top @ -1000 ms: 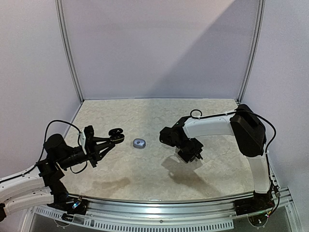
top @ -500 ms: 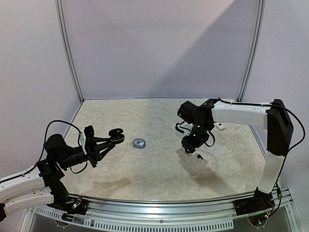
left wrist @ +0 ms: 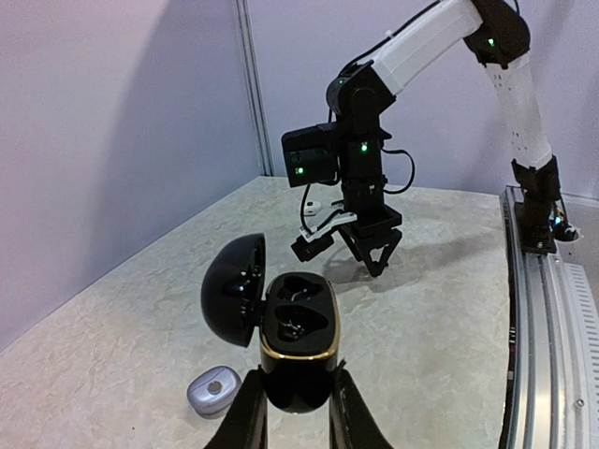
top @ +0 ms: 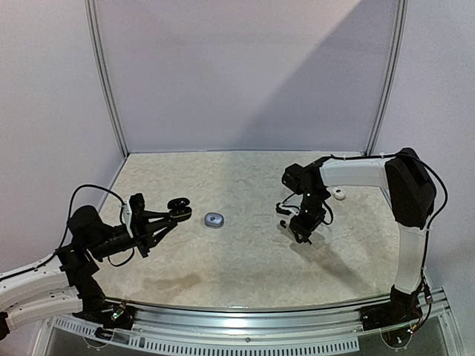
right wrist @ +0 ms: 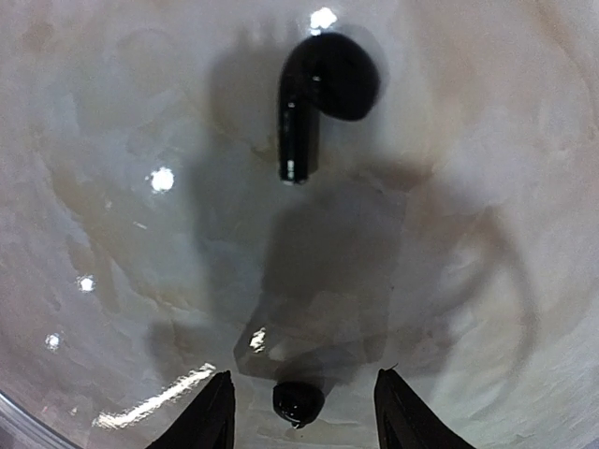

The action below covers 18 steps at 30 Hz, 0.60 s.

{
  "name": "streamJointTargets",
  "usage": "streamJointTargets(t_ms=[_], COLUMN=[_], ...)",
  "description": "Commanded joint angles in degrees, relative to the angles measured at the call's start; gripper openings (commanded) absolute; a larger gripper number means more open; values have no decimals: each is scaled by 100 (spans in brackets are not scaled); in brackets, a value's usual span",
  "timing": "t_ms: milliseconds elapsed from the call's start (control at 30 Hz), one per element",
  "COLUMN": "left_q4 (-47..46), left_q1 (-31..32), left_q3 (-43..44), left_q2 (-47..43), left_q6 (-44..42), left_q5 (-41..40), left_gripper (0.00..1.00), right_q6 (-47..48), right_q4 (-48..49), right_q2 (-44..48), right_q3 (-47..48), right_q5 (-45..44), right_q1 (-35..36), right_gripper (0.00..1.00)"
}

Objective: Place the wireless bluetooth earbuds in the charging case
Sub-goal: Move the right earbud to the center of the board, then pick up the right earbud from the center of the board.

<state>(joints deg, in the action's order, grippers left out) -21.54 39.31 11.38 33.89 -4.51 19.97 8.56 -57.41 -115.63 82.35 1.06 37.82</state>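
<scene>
worktop (top: 223, 256): pale beige marble-pattern surface, glossy, with small bright light spots showing in the right wrist view and soft shadows on it. back wall (top: 245, 74) is plain matte pale lilac, with a diagonal tone change, pinker toward the upper right. left side wall (top: 44, 111) and right side wall (top: 441, 89) are the same colour. silver metal posts (top: 104, 81) stand at both back corners. perforated metal rail (top: 245, 322) runs along the near edge.
</scene>
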Motion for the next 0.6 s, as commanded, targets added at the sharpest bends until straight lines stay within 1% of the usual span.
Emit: streamJointTargets(t_ms=[0,133,200,567], left_q4=[106,96,91,89], left_q1=[-81,-81,-81,-81], left_q3=[-83,-86,-83,-84], left_q2=[47,74,89,109], left_q6=[-58,-64,-58,-52], left_q5=[16,12,5,7], left_gripper=[0,0,0,0], right_q6=[9,-24,-68,-196], right_q4=[4,209,185,7], right_q2=[-150,-62,-53,-56], right_q3=[-21,-242,-247,-288], right_q5=[-390,-308,-293,-222], right_q1=[20,8,19,19], right_gripper=[51,44,36,26])
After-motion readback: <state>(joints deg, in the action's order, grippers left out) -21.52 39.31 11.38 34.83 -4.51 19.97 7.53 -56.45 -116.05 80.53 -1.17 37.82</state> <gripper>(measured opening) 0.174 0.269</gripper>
